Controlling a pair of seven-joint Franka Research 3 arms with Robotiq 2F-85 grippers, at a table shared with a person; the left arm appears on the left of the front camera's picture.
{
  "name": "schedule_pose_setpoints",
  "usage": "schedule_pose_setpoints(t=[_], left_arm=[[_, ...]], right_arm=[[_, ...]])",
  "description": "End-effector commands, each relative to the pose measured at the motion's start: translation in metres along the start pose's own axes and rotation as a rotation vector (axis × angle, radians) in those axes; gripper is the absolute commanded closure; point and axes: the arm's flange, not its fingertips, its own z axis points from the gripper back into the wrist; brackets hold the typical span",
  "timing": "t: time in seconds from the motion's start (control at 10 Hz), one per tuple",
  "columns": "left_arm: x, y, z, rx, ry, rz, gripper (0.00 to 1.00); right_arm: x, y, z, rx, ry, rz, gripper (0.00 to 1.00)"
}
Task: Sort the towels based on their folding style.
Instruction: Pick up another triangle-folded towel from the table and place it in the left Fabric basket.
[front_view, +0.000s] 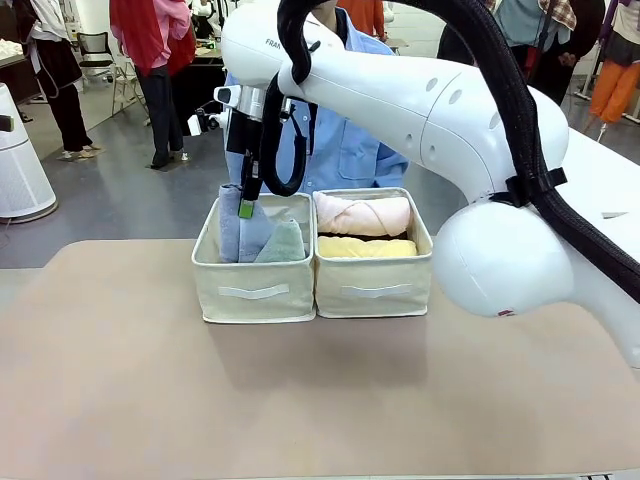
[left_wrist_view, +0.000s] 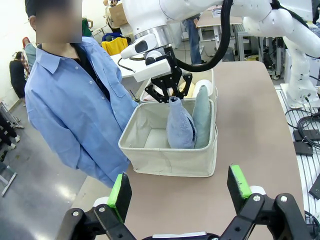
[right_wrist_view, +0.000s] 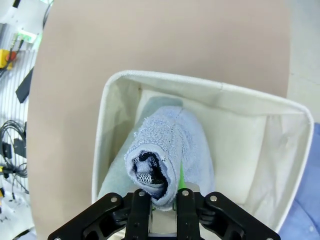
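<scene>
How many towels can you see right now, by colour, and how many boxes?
Blue towel: 1
Pale green towel: 1
Pink towel: 1
Yellow towel: 1
Beige boxes (left box, right box): 2
Total: 4 towels, 2 boxes

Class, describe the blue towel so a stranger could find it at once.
Two beige boxes stand side by side on the table; take the left box. The blue towel stands upright in it beside a pale green towel, and it is the one pinched at its top by the right gripper.
</scene>
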Motion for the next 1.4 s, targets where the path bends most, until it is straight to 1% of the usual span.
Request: schedule_pose_setpoints(t=[0.0, 0.5, 0.7, 1.3], left_arm=[[0.001, -0.001, 0.001, 0.005, -0.018, -0.011, 0.0], [0.001, -0.001, 0.001, 0.005, -0.018, -0.011, 0.0], [0.001, -0.001, 0.001, 0.005, -0.018, -0.011, 0.0], [0.001, -0.001, 0.001, 0.005, -0.018, -0.011, 0.0]], right_arm=[[0.022, -0.03, 0.006, -0.025, -0.051, 0.051, 0.83], [0.019, -0.028, -0.002, -0.032, -0.049, 0.051, 0.83], [0.015, -0.029, 0.003, -0.083, -0.069, 0.002, 0.83], [0.009, -0.032, -0.005, -0.033, -0.069, 0.029, 0.83]])
